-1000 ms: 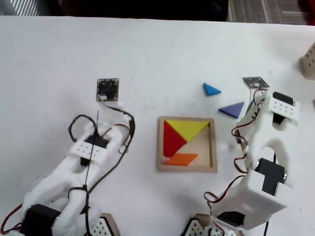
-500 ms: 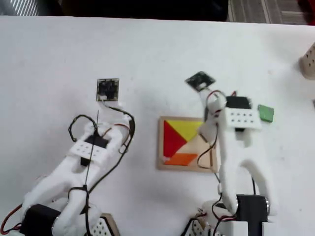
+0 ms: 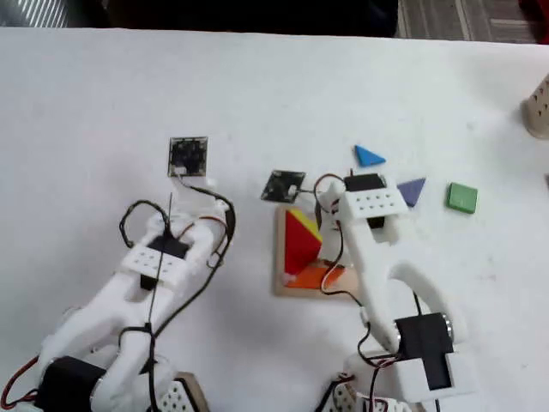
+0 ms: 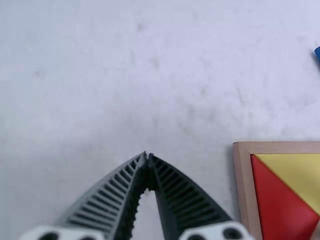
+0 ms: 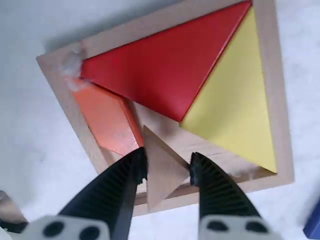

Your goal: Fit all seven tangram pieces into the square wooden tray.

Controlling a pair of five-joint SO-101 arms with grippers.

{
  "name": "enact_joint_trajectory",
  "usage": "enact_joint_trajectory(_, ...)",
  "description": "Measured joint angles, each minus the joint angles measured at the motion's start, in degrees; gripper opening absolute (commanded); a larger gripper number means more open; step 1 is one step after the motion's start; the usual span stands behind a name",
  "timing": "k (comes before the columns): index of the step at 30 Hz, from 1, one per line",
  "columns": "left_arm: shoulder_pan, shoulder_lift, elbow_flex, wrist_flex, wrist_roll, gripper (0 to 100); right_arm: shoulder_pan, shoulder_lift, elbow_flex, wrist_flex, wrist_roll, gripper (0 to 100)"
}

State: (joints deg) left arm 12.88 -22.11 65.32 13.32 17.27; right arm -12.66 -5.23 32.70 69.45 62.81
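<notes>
The square wooden tray (image 5: 276, 100) holds a red triangle (image 5: 165, 65), a yellow triangle (image 5: 232, 105) and an orange parallelogram (image 5: 107, 120). My right gripper (image 5: 166, 159) is shut on a small plain wooden triangle (image 5: 161, 175), held over the tray's bare floor beside the orange piece. From above, the right arm covers much of the tray (image 3: 279, 249). A blue triangle (image 3: 369, 156), a purple triangle (image 3: 413, 190) and a green square (image 3: 461, 197) lie on the table right of the tray. My left gripper (image 4: 147, 159) is shut and empty, left of the tray (image 4: 242, 190).
A pale pegged wooden block (image 3: 539, 107) stands at the table's right edge. Open white tabletop stretches behind and to the left of the tray. The left arm's cables (image 3: 206, 232) lie between its wrist and the tray.
The right arm has swung left from the table's right side to above the tray, uncovering the green square. The left arm has stayed put.
</notes>
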Motion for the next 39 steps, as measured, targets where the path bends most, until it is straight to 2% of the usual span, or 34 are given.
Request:
enact_joint_trajectory(9, 0.0, 0.0, 0.0, 0.0, 0.0, 2, -1.4, 0.0, 0.0, 2.7, 0.4, 15.5)
enact_joint_trajectory(12, 0.0, 0.0, 0.0, 0.0, 0.0, 2, -1.6, 0.0, 0.0, 2.9, -3.3, 15.2)
enact_joint_trajectory(15, 0.0, 0.0, 0.0, 0.0, 0.0, 2, -0.9, -0.1, -2.0, 2.9, -10.8, 15.2)
enact_joint_trajectory(19, 0.0, 0.0, 0.0, 0.0, 0.0, 2, 3.7, -0.6, -5.9, 2.8, -28.7, 14.3)
enact_joint_trajectory(21, 0.0, 0.0, 0.0, 0.0, 0.0, 2, 5.3, -0.6, -5.9, 2.8, -37.4, 9.1)
enact_joint_trajectory(23, 0.0, 0.0, 0.0, 0.0, 0.0, 2, 6.2, -0.6, -4.9, 2.5, -41.1, 1.5)
enact_joint_trajectory(31, 0.0, 0.0, 0.0, 0.0, 0.0, 2, 7.8, 4.7, 3.0, -11.3, -43.3, 1.8)
enact_joint_trajectory(39, 0.0, 0.0, 0.0, 0.0, 0.0, 2, 6.2, 5.0, 3.4, -10.6, -43.3, 1.8)
